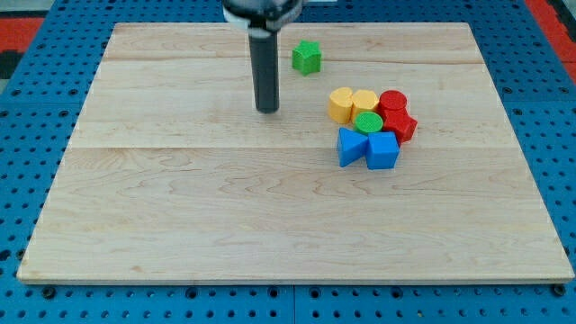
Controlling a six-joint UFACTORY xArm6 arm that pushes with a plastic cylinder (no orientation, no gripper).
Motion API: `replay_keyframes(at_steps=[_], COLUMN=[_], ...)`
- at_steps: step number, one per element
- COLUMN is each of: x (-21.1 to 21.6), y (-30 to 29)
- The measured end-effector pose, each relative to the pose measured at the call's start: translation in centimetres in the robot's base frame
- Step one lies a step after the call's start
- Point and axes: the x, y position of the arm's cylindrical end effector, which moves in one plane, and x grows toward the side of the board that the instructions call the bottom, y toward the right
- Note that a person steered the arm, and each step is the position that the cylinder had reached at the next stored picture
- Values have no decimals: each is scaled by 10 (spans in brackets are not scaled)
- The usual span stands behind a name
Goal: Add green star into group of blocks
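Looking at the bench [180, 207], you see the green star [307, 57] sitting alone near the 12 o'clock edge, apart from the cluster. That group lies toward 3 o'clock of the board's middle: a yellow block [340, 104], a yellow hexagon [364, 102], a red cylinder [392, 102], a red block [401, 124], a green cylinder [367, 122], a blue triangle [350, 145] and a blue cube [382, 150], all packed touching. My tip [267, 110] stands at about 8 o'clock from the star, near it but apart, and at 9 o'clock from the group.

This rig carries no jaws, only the rod, so nothing spreads or pinches; the work is pushing.

To do this step well, you likely want the tip behind the star on its 11 o'clock side, since the group lies toward 5 o'clock from it. Swing around the star without clipping it, then push through its centre in a straight line toward the two yellow pieces. An off-centre contact would probably spin the star or let it slide away sideways. Ease off once it touches, or the packed blocks may scatter.

No brand, label or writing can be read anywhere.
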Motion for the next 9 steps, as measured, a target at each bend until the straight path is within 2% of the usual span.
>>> replay_keyframes(at_steps=[1, 2, 3, 5, 6, 7, 8, 9], x=[-62, -104, -99, -14, -63, -84, -79, -54], y=[-17, 23, 42, 43, 19, 26, 97, 86])
